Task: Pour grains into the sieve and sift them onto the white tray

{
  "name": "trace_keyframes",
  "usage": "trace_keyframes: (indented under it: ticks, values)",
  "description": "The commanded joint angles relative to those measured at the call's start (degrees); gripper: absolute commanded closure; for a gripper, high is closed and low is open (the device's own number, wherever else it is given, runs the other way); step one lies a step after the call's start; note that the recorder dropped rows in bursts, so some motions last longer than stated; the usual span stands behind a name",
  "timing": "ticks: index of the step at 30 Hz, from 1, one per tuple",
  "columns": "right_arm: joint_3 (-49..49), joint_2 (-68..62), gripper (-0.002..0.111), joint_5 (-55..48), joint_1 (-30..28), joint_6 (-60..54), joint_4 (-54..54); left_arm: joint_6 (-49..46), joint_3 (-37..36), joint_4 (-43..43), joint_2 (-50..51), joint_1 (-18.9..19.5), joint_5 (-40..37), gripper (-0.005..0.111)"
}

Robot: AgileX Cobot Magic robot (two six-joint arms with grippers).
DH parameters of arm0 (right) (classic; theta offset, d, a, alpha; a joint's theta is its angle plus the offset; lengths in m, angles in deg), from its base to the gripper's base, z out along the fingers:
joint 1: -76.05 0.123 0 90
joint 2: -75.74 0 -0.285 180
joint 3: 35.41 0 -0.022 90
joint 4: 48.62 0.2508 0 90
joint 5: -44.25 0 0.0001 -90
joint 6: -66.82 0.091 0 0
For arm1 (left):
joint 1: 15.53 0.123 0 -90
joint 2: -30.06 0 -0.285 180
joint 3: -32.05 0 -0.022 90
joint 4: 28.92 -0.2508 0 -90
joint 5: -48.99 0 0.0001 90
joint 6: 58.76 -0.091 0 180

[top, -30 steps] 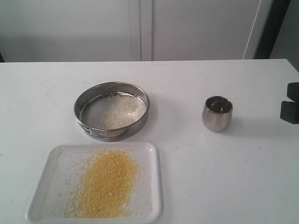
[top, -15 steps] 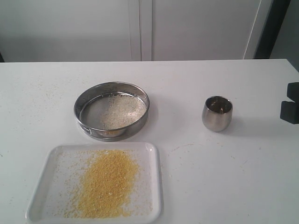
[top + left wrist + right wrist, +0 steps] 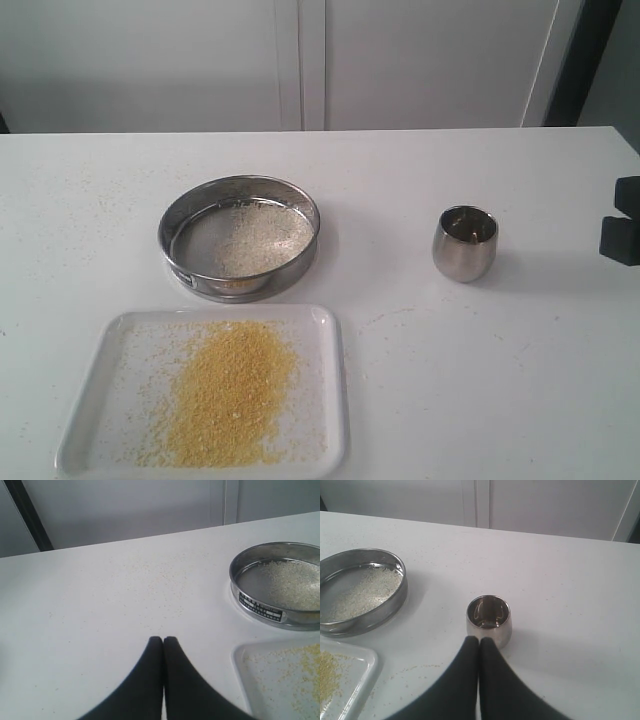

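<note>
The steel sieve (image 3: 239, 238) stands on the table with pale whitish grains (image 3: 262, 235) on its mesh. In front of it lies the white tray (image 3: 90, 400), bearing a heap of fine yellow grains (image 3: 228, 392). A small steel cup (image 3: 465, 242) stands upright to the right, looking empty. My left gripper (image 3: 163, 640) is shut on nothing, over bare table beside the sieve (image 3: 280, 585) and the tray (image 3: 245, 665). My right gripper (image 3: 479, 640) is shut on nothing, high above the table, well to the right of the cup (image 3: 488, 620). The left gripper's fingers do not show in the exterior view.
Loose grains are scattered on the white table around the sieve and tray. A black part of the right arm (image 3: 622, 222) shows at the right edge. A white wall with panel seams stands behind the table's far edge.
</note>
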Motion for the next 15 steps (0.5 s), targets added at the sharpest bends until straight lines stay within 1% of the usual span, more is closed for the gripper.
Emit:
trace_keyframes:
  ticks: [1,7,15]
  values:
    - [0.2,0.0,0.108,0.8,-0.1,-0.1,-0.2,0.4,-2.1,0.7,-1.4,0.2,0.1,0.107]
    - [0.2,0.0,0.108,0.8,-0.1,-0.1,-0.2,0.4,-4.6,0.9,-1.8,0.2,0.2,0.107]
    - [0.2,0.0,0.108,0.8,-0.1,-0.1,-0.2,0.4,-8.7,1.4,-6.2,0.2,0.2,0.107]
